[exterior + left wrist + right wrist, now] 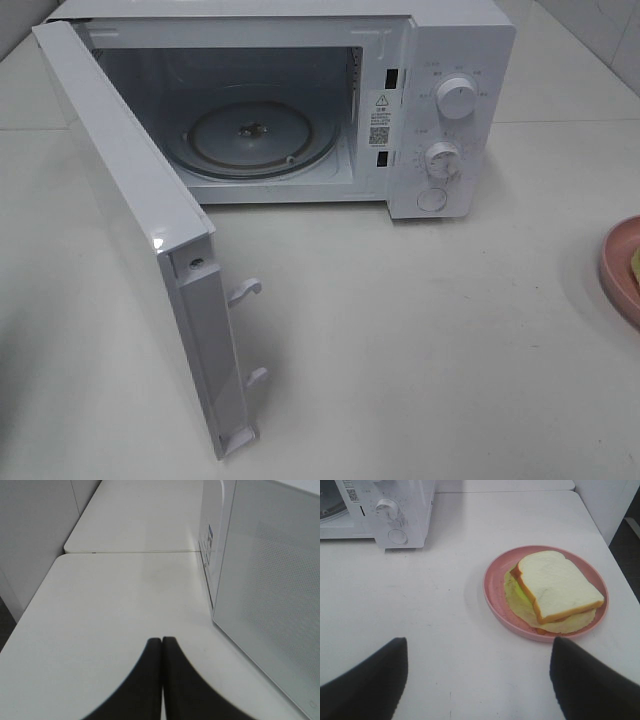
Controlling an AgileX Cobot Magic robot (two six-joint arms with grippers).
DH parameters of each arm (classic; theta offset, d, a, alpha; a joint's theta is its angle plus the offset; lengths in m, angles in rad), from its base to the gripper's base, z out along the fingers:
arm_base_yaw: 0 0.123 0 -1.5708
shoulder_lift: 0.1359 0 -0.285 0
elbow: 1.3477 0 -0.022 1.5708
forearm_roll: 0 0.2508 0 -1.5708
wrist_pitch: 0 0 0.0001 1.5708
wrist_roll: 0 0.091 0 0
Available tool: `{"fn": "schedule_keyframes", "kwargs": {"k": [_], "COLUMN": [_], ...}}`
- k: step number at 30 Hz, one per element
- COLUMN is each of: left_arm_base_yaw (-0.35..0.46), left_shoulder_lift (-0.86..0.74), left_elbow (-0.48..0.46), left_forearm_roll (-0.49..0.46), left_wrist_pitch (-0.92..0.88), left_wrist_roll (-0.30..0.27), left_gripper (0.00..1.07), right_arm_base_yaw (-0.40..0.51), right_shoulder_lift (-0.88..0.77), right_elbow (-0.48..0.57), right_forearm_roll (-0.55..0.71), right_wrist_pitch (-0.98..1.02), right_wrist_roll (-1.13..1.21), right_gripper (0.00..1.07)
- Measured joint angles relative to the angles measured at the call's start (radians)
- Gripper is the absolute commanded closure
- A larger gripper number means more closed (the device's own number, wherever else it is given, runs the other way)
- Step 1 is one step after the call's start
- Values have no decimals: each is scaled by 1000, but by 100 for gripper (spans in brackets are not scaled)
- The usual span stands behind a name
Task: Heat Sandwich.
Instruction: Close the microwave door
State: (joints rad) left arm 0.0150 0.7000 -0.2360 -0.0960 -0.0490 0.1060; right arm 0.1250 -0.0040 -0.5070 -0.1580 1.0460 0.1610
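The sandwich (555,587), pale bread over a yellow-green layer, lies on a round pink plate (495,587) on the white table. My right gripper (480,672) is open, its two dark fingers spread wide on the near side of the plate, not touching it. In the high view only the plate's edge (620,268) shows at the far right. The white microwave (450,110) stands at the back with its door (140,230) swung wide open and its glass turntable (255,135) bare. My left gripper (162,645) is shut on nothing, beside the open door (270,590).
The open door juts far out toward the front left of the table. Two knobs (457,98) and a round button (432,199) sit on the microwave's right panel. The table's edge (615,565) lies close beyond the plate.
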Motion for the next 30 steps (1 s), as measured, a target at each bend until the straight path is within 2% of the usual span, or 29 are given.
{"fn": "schedule_keyframes", "kwargs": {"k": [7,12,14,16,17,19,20,21,22,25,28,29,30], "left_arm_base_yaw": [0,0,0,0,0,0,0,0,0,-12,-85,-85,-126], "left_shoulder_lift": [139,245,300,320,359,396,396,412,452,491,564,564,604], "left_elbow": [2,2,2,2,2,2,2,2,2,2,-27,-27,-47], "left_forearm_roll": [0,17,78,109,180,242,242,266,319,348,363,363,364], "left_wrist_pitch": [-174,-306,-380,-407,-466,-514,-514,-534,-580,-614,-631,-631,-642], "left_wrist_roll": [-5,-44,-95,-116,-171,-220,-220,-243,-277,-295,-290,-290,-277], "left_gripper": [107,107,107,107,107,107,107,107,107,107,107,107,107], "right_arm_base_yaw": [0,0,0,0,0,0,0,0,0,0,0,0,0], "right_shoulder_lift": [0,0,0,0,0,0,0,0,0,0,0,0,0], "right_elbow": [0,0,0,0,0,0,0,0,0,0,0,0,0], "right_forearm_roll": [0,0,0,0,0,0,0,0,0,0,0,0,0], "right_wrist_pitch": [0,0,0,0,0,0,0,0,0,0,0,0,0], "right_wrist_roll": [0,0,0,0,0,0,0,0,0,0,0,0,0], "right_gripper": [31,31,31,31,31,31,31,31,31,31,31,31,31]}}
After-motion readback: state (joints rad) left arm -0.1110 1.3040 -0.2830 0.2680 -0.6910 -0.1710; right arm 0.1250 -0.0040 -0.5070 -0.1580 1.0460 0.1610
